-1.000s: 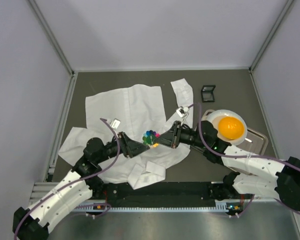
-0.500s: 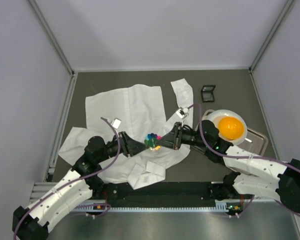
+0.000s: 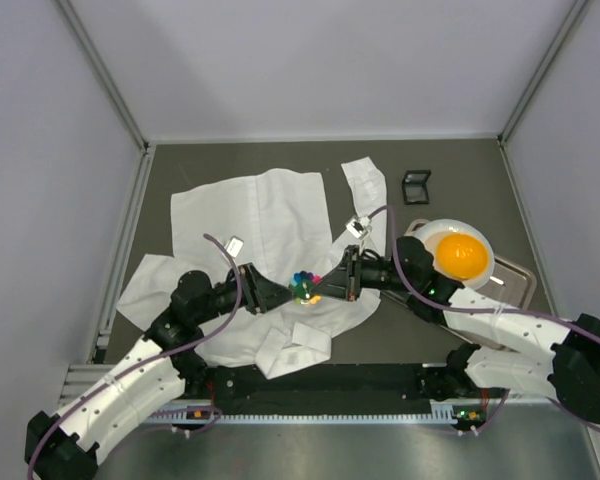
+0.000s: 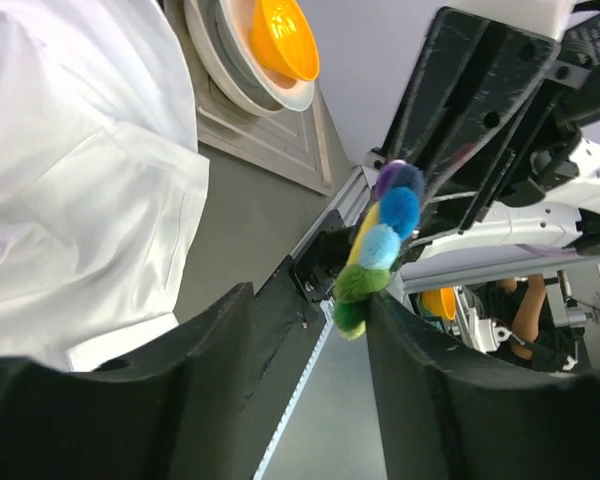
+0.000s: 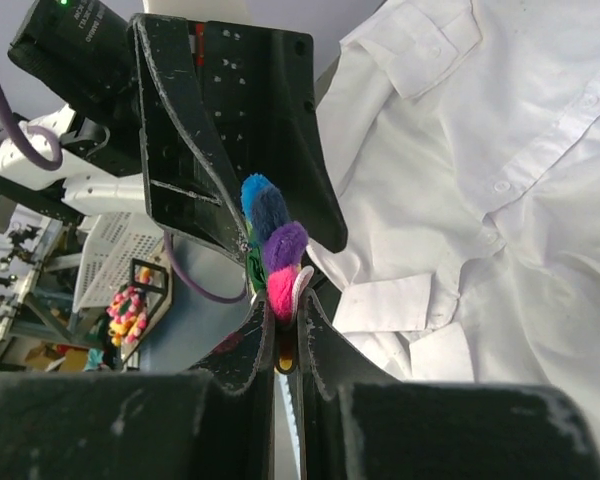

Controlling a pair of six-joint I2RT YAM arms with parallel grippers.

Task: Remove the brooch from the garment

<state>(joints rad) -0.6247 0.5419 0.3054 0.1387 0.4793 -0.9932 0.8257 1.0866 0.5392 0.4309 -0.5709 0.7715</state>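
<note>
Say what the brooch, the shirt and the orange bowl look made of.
Brooch: soft fuzzy pompoms, likely yarn or felt; matte, with fluffy outlines.
Shirt: thin woven cloth, matte; it creases and folds easily.
Orange bowl: smooth and slightly glossy, probably plastic, though glazed ceramic is possible.

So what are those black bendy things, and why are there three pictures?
They are two robot arms, each ending in a two-finger gripper. One picture looks down from above; the other two come from a camera on each wrist. On the table lies a white shirt, and near the right arm a plate with an orange bowl, on a tray. The right gripper pinches a little colourful brooch above the shirt. The left gripper is open, its fingers either side of the brooch. Whether it is still pinned on, I cannot tell.
</note>
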